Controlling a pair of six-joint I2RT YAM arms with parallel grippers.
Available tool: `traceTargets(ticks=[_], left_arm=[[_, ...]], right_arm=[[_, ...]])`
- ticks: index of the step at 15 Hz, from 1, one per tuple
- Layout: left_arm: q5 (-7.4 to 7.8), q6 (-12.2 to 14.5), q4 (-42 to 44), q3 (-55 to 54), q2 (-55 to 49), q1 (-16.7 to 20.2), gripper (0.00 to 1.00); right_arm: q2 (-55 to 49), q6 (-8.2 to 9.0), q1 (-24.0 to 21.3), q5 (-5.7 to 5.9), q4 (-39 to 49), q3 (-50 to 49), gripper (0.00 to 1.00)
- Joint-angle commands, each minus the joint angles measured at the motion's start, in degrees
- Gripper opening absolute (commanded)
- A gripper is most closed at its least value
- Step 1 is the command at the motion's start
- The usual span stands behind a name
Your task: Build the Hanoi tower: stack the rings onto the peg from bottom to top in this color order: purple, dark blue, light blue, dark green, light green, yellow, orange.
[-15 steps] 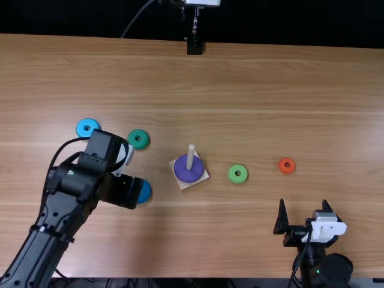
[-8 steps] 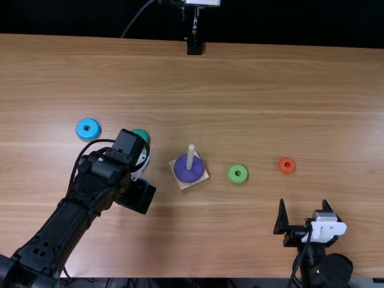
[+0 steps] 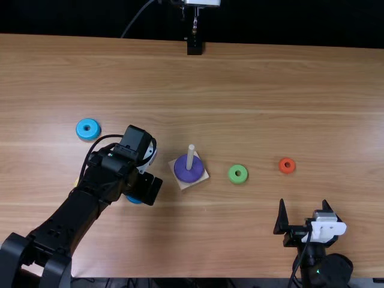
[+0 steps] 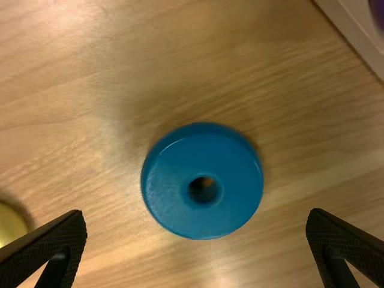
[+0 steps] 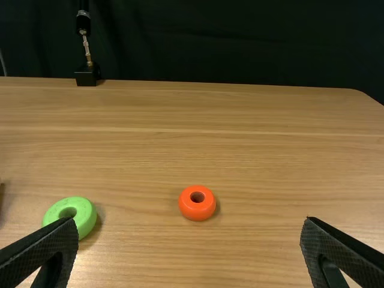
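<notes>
In the top view my left gripper is over the dark blue ring, left of the peg base. The purple ring lies around the peg. From the left wrist, my left gripper stands open above the flat dark blue ring; the yellow ring is off to one side. A light blue ring lies farther left. Right of the peg are the light green ring and orange ring. My right gripper, at right in its wrist view, is open and holds nothing.
A black stand is at the table's far edge. The left arm stretches over the left part of the table. The peg base's edge appears near the left gripper.
In the top view my left gripper has moved to the right, toward the peg, and its arm now covers the dark green ring. The right arm and the purple ring have stayed still.
</notes>
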Motion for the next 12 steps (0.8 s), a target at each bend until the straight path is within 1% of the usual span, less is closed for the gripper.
traceTargets(ticks=[1,3,6,7,9,12], left_arm=[[-0.12,0.32,0.08,0.04,1.71,-0.46,1.00],[-0.12,0.22,1.24,-1.01,1.97,-0.46,1.00],[-0.02,0.11,5.88,-2.59,3.55,-0.55,1.00],[0.19,0.01,7.14,-3.21,3.64,-0.64,1.00],[1.46,0.11,7.78,-4.35,3.64,-0.64,1.00],[1.67,-0.10,7.78,-5.41,3.55,-0.64,1.00]], right_arm=[[-0.73,-0.13,-0.69,-0.59,-4.55,-3.42,1.00],[-0.73,-0.13,-0.69,-0.59,-4.55,-3.42,1.00],[-0.73,-0.13,-0.69,-0.59,-4.55,-3.42,1.00],[-0.73,-0.13,-0.69,-0.59,-4.55,-3.42,1.00],[-0.73,-0.13,-0.69,-0.59,-4.55,-3.42,1.00],[-0.73,-0.13,-0.69,-0.59,-4.55,-3.42,1.00]])
